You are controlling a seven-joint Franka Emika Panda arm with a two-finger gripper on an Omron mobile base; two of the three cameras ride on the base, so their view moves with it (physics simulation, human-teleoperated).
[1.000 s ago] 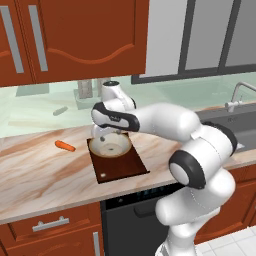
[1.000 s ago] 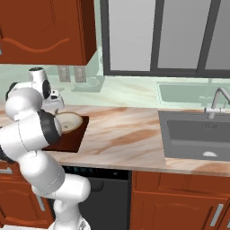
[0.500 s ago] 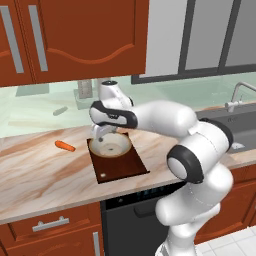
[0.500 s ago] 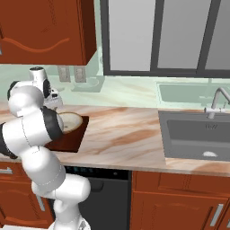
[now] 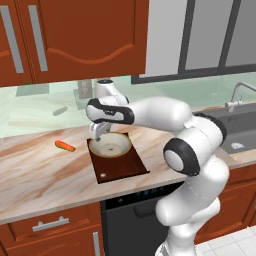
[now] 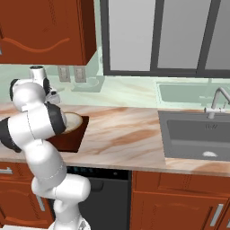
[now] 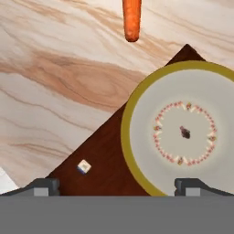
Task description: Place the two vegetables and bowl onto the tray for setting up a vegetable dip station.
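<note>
The tan-rimmed bowl (image 5: 110, 145) sits on the dark brown tray (image 5: 122, 167), its pale inside (image 7: 185, 132) empty. My gripper (image 5: 98, 131) hangs open just above the bowl's far left rim, and nothing lies between its fingertips (image 7: 118, 186). The orange carrot (image 5: 64, 146) lies on the counter left of the tray, apart from it; in the hand view the carrot (image 7: 131, 19) is beyond the tray's corner. A slim pale green reflection of the carrot shows in the back wall. From the right, my arm hides much of the bowl (image 6: 73, 120) and tray (image 6: 74, 139).
A small white cube-like object sits on the tray's near end. A sink (image 6: 202, 134) with a faucet (image 6: 218, 101) lies far to the right. Bare marble counter (image 5: 45, 175) spreads left of the tray and between tray and sink. Wall cabinets hang overhead.
My hand has drifted a little to the left over the bowl, and the arm's elbow has swung with it. The bowl, tray and carrot have stayed in place.
</note>
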